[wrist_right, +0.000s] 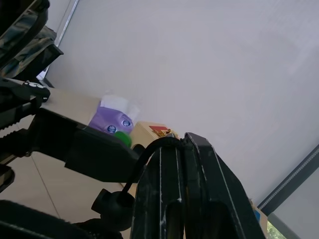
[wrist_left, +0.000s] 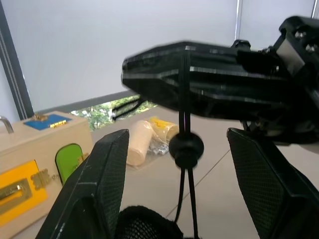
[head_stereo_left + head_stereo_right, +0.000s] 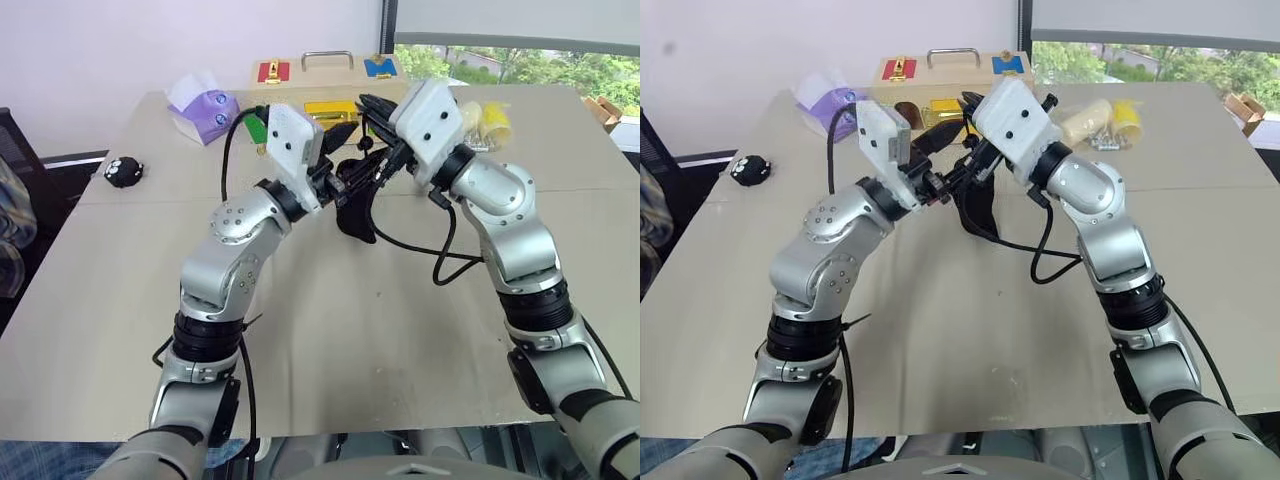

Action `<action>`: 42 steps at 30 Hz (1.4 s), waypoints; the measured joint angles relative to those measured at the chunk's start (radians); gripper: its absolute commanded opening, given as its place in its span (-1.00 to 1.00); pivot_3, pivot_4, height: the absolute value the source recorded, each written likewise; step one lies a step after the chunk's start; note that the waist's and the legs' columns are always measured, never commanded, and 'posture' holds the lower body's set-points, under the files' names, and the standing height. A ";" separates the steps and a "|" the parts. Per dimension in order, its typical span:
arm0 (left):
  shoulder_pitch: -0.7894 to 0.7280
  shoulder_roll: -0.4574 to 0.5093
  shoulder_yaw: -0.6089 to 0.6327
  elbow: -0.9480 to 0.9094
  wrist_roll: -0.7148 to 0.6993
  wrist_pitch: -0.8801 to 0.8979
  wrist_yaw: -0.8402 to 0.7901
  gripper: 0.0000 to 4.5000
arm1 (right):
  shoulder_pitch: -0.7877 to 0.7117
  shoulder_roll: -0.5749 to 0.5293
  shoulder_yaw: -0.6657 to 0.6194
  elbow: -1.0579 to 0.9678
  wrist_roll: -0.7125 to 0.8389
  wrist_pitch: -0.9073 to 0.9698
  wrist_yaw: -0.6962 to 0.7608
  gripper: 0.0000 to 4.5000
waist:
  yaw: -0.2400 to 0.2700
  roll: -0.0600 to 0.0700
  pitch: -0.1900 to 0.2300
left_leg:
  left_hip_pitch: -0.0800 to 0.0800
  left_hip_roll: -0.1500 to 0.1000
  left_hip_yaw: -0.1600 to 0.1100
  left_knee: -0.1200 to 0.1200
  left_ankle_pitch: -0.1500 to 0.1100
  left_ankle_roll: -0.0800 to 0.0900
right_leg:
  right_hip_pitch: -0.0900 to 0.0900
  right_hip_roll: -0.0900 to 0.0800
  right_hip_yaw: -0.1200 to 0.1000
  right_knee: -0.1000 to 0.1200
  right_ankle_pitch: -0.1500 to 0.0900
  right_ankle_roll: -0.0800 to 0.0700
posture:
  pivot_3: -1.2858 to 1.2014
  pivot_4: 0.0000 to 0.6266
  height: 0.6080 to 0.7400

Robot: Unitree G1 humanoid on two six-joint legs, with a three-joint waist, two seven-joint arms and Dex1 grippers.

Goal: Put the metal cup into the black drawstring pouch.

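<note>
Both arms rise from the near edge of the bench (image 3: 330,350) in the left eye view and meet above its middle. Between them hangs the black drawstring pouch (image 3: 356,215), clear of the bench top, its body drooping below the two hands. Left gripper (image 3: 345,172) has its fingers apart beside the pouch's top; right gripper (image 3: 372,112) has its fingers pressed together on the pouch's cord. Whether the metal cup is inside the pouch I cannot tell. Along the far edge stand a wooden latch box (image 3: 325,80), a purple tissue pack (image 3: 205,110) towards the far left corner, and a pale yellow roll in plastic wrap (image 3: 485,120) to the right. Near the left edge lies a small black-and-white ball toy (image 3: 124,171).

From the left wrist, the cord and its bead toggle (image 2: 186,148) hang between the spread left fingers (image 2: 94,189).

From the right wrist, the shut right fingers (image 1: 194,194) pinch the cord.
</note>
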 measured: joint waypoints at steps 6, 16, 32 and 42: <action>0.001 -0.023 -0.002 0.000 -0.001 0.006 -0.011 -0.61 | 0.002 0.003 0.002 -0.009 0.000 0.003 0.006 -1.00 | 0.000 0.000 0.000 | 0.000 0.000 0.000 0.000 0.000 0.000 | 0.000 0.000 0.000 0.000 0.000 0.000 | 0.03 -0.52 1.00; 0.001 -0.010 -0.007 0.001 0.041 0.025 0.000 -0.92 | -0.035 0.030 -0.048 0.025 -0.024 -0.071 -0.099 -1.00 | 0.000 0.000 0.000 | 0.000 0.000 0.000 0.000 0.000 0.000 | -0.001 0.000 0.000 0.001 0.000 0.000 | 0.03 -0.52 1.00; 0.110 -0.013 -0.009 0.069 0.065 0.033 -0.018 0.33 | -0.089 0.023 -0.180 0.054 0.035 -0.262 -0.223 -1.00 | -0.003 -0.001 0.000 | 0.000 0.001 0.001 0.000 0.000 0.000 | -0.001 0.001 0.000 0.001 0.000 0.000 | 0.03 -0.52 1.00; 0.315 0.140 0.123 -0.030 -0.033 0.050 -0.130 0.77 | 0.186 -0.093 -0.151 -0.148 0.175 0.059 -0.072 -0.55 | 0.000 0.000 0.000 | 0.000 0.001 0.001 0.000 0.000 0.000 | 0.000 0.001 0.002 0.000 0.000 0.000 | 0.03 -0.52 1.00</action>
